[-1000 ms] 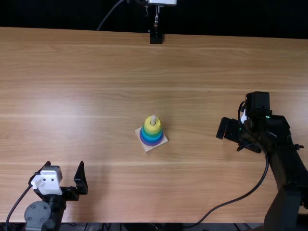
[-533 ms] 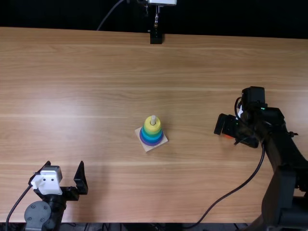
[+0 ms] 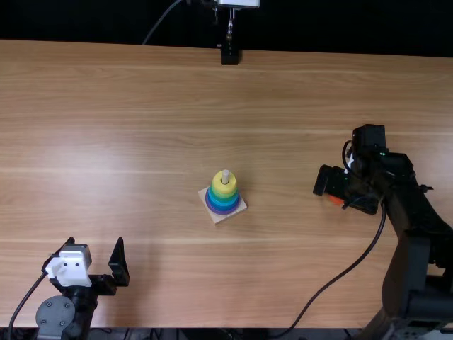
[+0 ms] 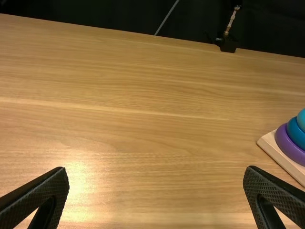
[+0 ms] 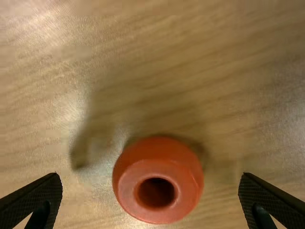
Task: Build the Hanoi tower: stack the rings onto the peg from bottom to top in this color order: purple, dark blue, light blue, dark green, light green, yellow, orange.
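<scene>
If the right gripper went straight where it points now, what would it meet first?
Most likely the orange ring on the table, lined up between its open fingers; how near it is, I cannot tell.

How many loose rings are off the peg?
1: the orange ring, on the table, between or just below the right gripper's open fingers. The right arm may hide others.

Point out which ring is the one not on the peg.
The orange ring: it sits on the table under the right gripper, whose jaws stand open. The others are stacked around the peg, the yellow ring uppermost.
</scene>
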`<move>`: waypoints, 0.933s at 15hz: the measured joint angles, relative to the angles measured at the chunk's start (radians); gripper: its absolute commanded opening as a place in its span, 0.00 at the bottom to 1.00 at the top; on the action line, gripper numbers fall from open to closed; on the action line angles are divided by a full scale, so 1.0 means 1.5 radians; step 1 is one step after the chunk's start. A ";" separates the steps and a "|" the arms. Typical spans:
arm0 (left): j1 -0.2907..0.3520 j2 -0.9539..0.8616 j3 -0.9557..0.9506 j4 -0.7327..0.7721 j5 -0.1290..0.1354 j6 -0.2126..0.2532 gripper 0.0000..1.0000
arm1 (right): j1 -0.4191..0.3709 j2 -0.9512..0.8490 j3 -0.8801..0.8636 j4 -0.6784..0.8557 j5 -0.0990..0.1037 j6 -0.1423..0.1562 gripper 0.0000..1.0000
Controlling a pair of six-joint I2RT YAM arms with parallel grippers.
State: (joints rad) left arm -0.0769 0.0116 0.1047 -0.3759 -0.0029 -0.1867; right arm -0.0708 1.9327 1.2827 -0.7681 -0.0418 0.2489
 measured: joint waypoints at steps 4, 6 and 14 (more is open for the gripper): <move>0.000 0.000 0.000 0.000 0.000 0.000 1.00 | 0.000 0.012 0.020 0.001 0.000 0.000 1.00; 0.000 0.000 0.000 0.000 0.000 0.000 1.00 | 0.000 0.013 0.020 0.001 0.000 0.000 1.00; 0.000 0.000 0.000 0.000 0.000 0.000 1.00 | 0.000 0.026 0.020 -0.001 0.001 -0.001 0.61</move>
State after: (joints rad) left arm -0.0765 0.0116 0.1051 -0.3763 -0.0029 -0.1864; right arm -0.0708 1.9717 1.3132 -0.7696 -0.0406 0.2481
